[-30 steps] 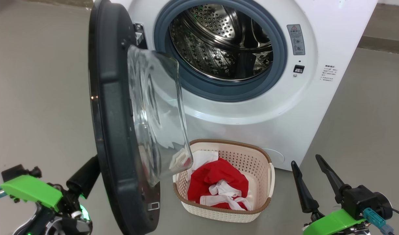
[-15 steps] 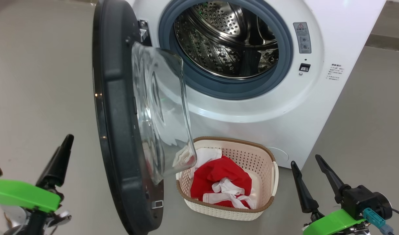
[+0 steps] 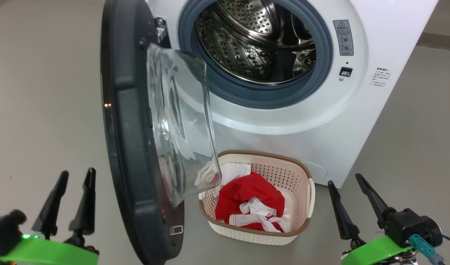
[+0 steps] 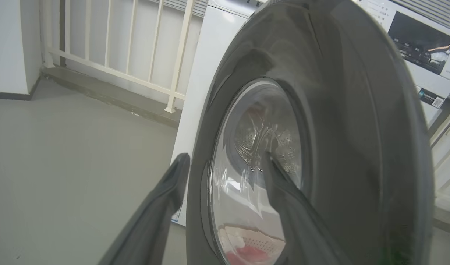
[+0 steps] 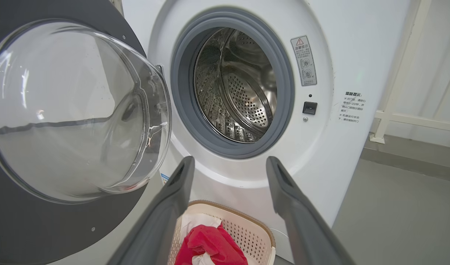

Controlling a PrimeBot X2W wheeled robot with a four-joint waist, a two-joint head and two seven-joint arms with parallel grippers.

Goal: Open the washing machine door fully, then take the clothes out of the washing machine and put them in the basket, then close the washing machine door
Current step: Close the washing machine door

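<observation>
The washing machine (image 3: 302,121) stands with its steel drum (image 3: 258,40) bare. The washing machine door (image 3: 125,129) hangs open on the left, black rim edge-on, with its glass bowl (image 3: 180,121) bulging right. Below the opening, the cream basket (image 3: 283,162) holds the clothes (image 3: 250,195), red with white pieces. My left gripper (image 3: 77,173) is open at the lower left, apart from the door's outer side. In the left wrist view the left gripper (image 4: 225,158) faces the door (image 4: 339,110). My right gripper (image 3: 344,180) is open and empty right of the basket; the right wrist view shows the gripper (image 5: 229,160), drum (image 5: 236,84), basket (image 5: 247,228) and clothes (image 5: 210,243).
Grey floor (image 3: 44,92) spreads left of the door and right of the machine (image 3: 412,129). A white railing (image 4: 136,40) on a low kerb runs behind the machine. Printed labels (image 3: 344,36) and a latch socket (image 3: 345,71) sit right of the opening.
My left gripper has come away from the door's lower outer side, moved left and opened; its fingers now point up. The right gripper has not moved. The head camera has shifted slightly.
</observation>
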